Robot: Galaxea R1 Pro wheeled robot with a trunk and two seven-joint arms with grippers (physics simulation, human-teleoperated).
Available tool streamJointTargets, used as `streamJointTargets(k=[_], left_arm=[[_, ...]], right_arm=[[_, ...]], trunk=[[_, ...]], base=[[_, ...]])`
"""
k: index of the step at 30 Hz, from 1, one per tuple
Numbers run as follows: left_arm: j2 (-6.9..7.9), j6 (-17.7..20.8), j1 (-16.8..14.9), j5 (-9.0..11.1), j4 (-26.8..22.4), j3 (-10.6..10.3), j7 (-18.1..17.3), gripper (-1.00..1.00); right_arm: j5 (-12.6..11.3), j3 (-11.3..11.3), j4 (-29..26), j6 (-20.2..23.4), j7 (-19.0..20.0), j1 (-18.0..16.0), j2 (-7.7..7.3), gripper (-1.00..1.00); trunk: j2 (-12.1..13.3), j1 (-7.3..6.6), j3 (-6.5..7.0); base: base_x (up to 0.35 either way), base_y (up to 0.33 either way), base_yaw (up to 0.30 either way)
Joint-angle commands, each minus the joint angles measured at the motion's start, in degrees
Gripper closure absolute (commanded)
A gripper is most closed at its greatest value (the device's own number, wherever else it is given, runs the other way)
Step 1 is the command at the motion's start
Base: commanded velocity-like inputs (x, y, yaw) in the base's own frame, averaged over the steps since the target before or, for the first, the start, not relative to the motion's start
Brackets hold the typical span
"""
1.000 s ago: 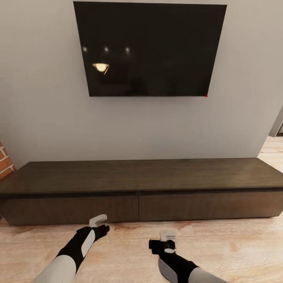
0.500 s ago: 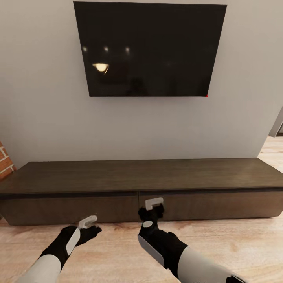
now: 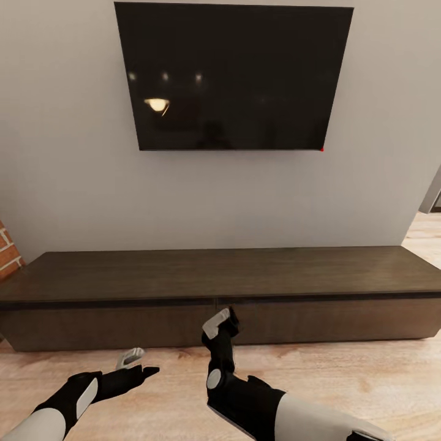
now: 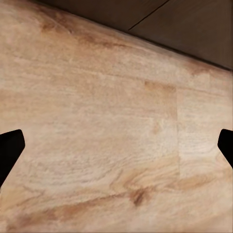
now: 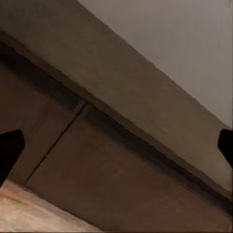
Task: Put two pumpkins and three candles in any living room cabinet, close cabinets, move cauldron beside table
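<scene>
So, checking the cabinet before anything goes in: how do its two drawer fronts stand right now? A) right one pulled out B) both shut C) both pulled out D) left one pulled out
B: both fronts of the cabinet sit flush, no pale insides showing, and the right gripper is raised at the centre seam.

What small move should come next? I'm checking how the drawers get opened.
Probably ease the right gripper forward to the top edge of the long low dark-brown wooden cabinet: both drawer fronts look shut and handle-less, and its open jaws hang just before the centre seam.
</scene>
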Motion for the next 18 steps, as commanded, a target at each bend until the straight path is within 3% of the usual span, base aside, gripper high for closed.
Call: streamJointTargets(k=[1, 3, 5, 13, 16, 18], left_arm=[[0.02, 0.11, -0.02, 0.14, 0.15, 0.23, -0.29, -1.0], [0.04, -0.27, -0.02, 0.06, 0.31, 0.23, -0.42, -1.0], [0.05, -0.46, -0.02, 0.01, 0.42, 0.23, -0.48, -1.0], [0.09, -0.64, -0.02, -0.03, 0.64, 0.23, -0.53, -1.0], [0.14, -0.69, -0.02, -0.03, 1.15, 0.23, -0.49, -1.0], [0.18, -0.72, -0.02, -0.03, 1.38, 0.23, -0.46, -1.0]], right_arm=[[0.31, 3.71, -0.03, 2.67, -0.46, -0.12, 0.0, -1.0], [0.74, 7.08, -0.04, 5.92, -0.52, -0.12, 0.0, -1.0], [0.99, 8.84, -0.1, 8.2, -0.78, -0.12, 0.0, -1.0], [1.27, 11.12, 0.03, 10.41, -7.18, 0.02, 0.0, -1.0], [1.32, 12.51, 0.13, 10.73, -8.09, 0.14, 0.0, -1.0], [1.34, 14.72, 0.2, 10.86, -8.32, 0.19, 0.0, -1.0]], trunk=[[-0.03, -0.01, -0.06], [-0.03, -0.01, -0.06], [-0.03, -0.01, -0.06], [-0.03, -0.01, -0.06], [-0.03, -0.01, -0.06], [-0.03, -0.01, -0.06]], base=[[0.0, 0.0, 0.0], [0.0, 0.0, 0.0], [0.0, 0.0, 0.0], [0.0, 0.0, 0.0], [0.0, 0.0, 0.0], [0.0, 0.0, 0.0]])
